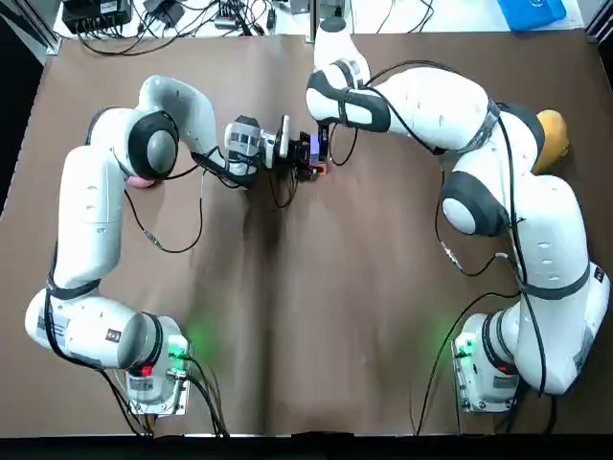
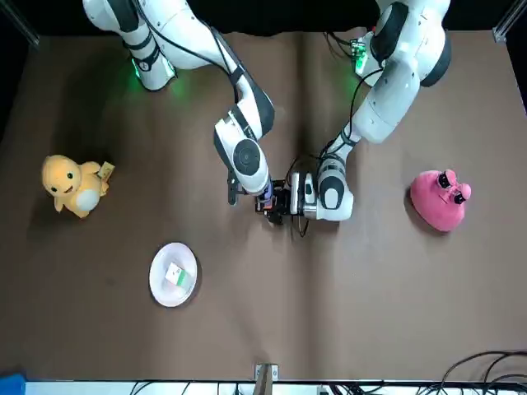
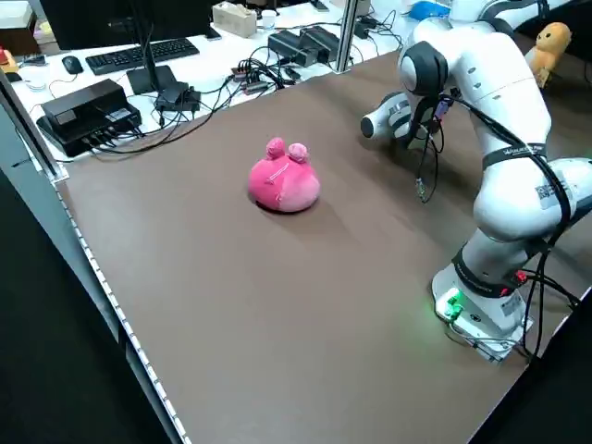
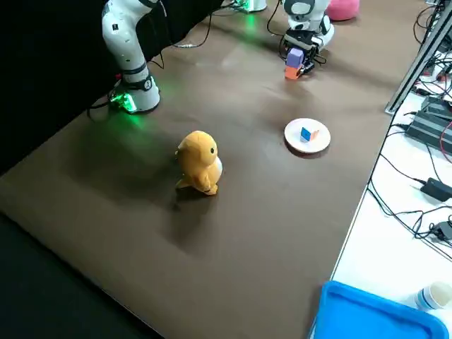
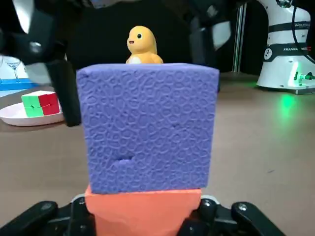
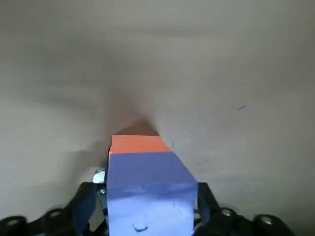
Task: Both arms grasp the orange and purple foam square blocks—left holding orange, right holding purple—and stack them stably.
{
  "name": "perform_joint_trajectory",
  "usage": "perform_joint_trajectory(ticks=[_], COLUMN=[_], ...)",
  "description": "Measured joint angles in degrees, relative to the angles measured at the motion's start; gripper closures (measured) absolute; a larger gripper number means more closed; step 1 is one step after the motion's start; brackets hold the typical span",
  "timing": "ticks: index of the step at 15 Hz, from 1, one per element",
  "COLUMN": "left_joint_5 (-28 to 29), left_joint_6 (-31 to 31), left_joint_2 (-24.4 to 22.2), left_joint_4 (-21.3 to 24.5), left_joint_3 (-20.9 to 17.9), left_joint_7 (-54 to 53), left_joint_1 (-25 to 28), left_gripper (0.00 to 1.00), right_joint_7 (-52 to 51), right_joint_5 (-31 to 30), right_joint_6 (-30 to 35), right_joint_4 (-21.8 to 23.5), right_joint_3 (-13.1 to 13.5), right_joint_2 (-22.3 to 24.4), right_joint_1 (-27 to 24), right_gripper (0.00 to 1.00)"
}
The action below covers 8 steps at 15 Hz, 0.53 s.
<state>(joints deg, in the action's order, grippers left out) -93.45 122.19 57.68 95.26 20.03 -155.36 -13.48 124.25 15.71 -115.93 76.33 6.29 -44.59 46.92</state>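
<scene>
The purple foam block sits squarely on top of the orange foam block. My left gripper reaches in sideways and is shut on the orange block. From above, my right gripper comes down and is shut on the purple block, with a finger at each side. The orange block shows beyond the purple one in the right wrist view. In the front view the stack is at mid table between the two grippers. Whether the orange block touches the table I cannot tell.
A yellow duck plush lies on my right side. A pink plush is on my left side. A white plate with a small coloured cube stands toward the table's far edge. Cables and a blue bin lie beyond the table.
</scene>
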Motion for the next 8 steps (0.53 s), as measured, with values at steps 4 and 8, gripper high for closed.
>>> perform_joint_trajectory(ticks=[4, 8], left_joint_5=[0.0, 0.0], left_joint_6=[0.0, 0.6], left_joint_2=[0.0, 0.2], left_joint_4=[0.0, 0.0], left_joint_3=[0.0, -0.3], left_joint_7=[-0.1, -0.2], left_joint_1=[0.0, 0.0], left_gripper=[0.43, 0.29], right_joint_7=[0.0, 0.0], right_joint_5=[0.0, 0.0], right_joint_6=[0.0, 0.1], right_joint_4=[0.0, 0.0], right_joint_3=[0.0, 0.0], right_joint_2=[0.0, 0.0], right_joint_1=[0.0, 0.0], right_gripper=[0.0, 0.0])
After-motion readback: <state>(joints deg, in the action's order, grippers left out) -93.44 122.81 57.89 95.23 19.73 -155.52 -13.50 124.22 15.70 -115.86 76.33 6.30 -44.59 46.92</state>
